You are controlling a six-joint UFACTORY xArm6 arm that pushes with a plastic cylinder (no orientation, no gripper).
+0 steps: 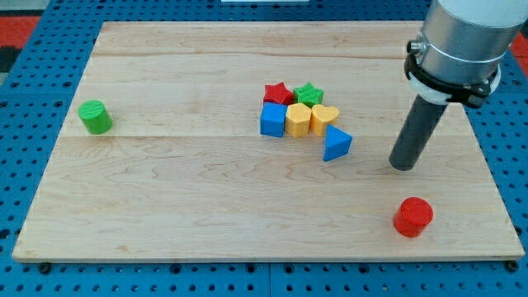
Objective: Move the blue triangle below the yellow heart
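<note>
The blue triangle (337, 143) lies on the wooden board (165, 198), just below and slightly right of the yellow heart (324, 117), close to it or touching. The heart sits at the right end of a tight cluster near the board's centre. My tip (403, 165) rests on the board to the right of the triangle, with a clear gap of bare wood between them. The rod rises up and to the right into the grey arm body.
The cluster also holds a red star (278, 92), a green star (309, 92), a blue cube (272, 120) and a yellow block (298, 120). A green cylinder (96, 116) stands at the far left. A red cylinder (412, 216) stands below my tip.
</note>
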